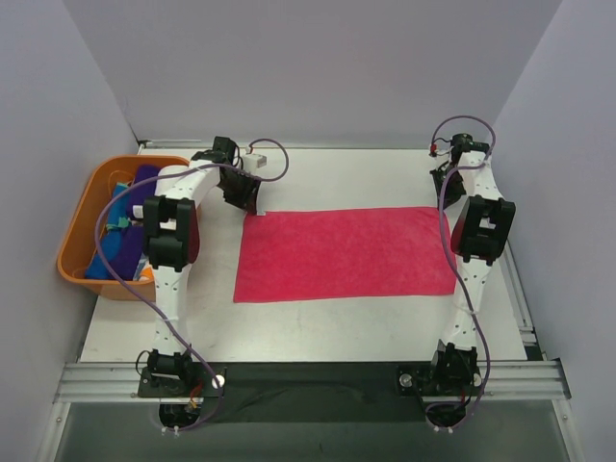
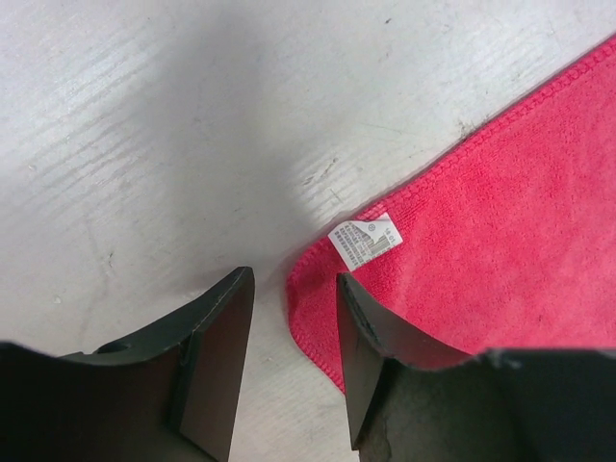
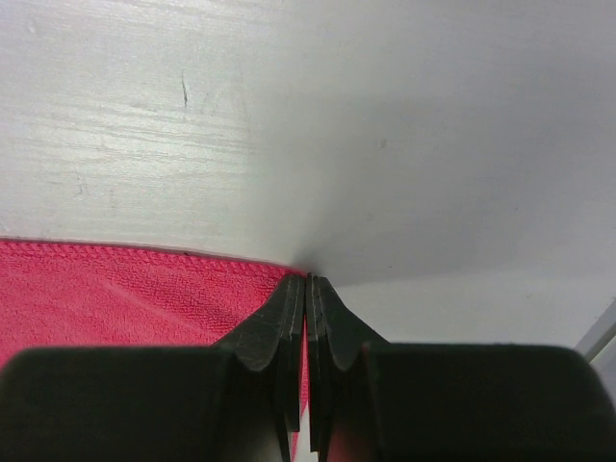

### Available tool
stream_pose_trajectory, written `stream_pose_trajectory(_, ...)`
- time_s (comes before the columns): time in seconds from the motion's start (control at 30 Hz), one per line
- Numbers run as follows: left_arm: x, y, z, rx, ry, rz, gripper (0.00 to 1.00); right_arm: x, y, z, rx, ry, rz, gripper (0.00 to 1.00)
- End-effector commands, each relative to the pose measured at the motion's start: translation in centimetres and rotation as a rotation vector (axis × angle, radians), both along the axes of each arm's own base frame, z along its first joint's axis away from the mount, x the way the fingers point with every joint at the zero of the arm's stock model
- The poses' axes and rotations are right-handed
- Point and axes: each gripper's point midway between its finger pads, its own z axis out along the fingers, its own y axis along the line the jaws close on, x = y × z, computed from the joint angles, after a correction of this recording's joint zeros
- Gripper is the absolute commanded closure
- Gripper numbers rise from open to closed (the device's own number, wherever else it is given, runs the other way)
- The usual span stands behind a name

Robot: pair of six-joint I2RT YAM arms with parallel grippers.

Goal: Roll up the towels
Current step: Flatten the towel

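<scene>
**While the towel lies flat, both arms sit at its far corners**

Since the hot pink towel is spread as a full rectangle in the middle of the table, no roll has begun. The step in hand looks like taking hold of the far edge.

The left gripper hangs low over the far-left corner with its fingers apart and holding nothing. The tip of the corner lies between them, just beside the care label. The right gripper is at the far-right corner with its fingers pressed together. A sliver of pink between them suggests the hem is pinched (how much cloth they have, the wrist view does not show).

By this reading, the left fingers next need to drop and close on their corner so both ends are gripped alike. Both must then turn the edge over evenly toward the near side, or the roll will skew.

A dark purple towel and a blue towel lie in the orange basket at the left.
</scene>
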Motion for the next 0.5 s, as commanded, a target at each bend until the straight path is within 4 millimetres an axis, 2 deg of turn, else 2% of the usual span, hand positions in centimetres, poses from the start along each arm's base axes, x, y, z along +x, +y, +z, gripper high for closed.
stream_pose_trajectory(0.0,1.4,-0.8,1.4,-0.041,-0.046,-0.011,0.50,-0.8,0.1,0.4,-0.007,0.024,0.010,1.00)
stream_pose_trajectory(0.23,1.3,-1.4,1.3,-0.072,-0.035,-0.019,0.67,-0.7,-0.1,0.8,0.003,0.015,0.008,1.00)
stream_pose_trajectory(0.47,1.3,-1.6,1.7,-0.085,-0.035,-0.018,0.92,-0.4,-0.6,2.0,0.014,-0.018,-0.006,1.00)
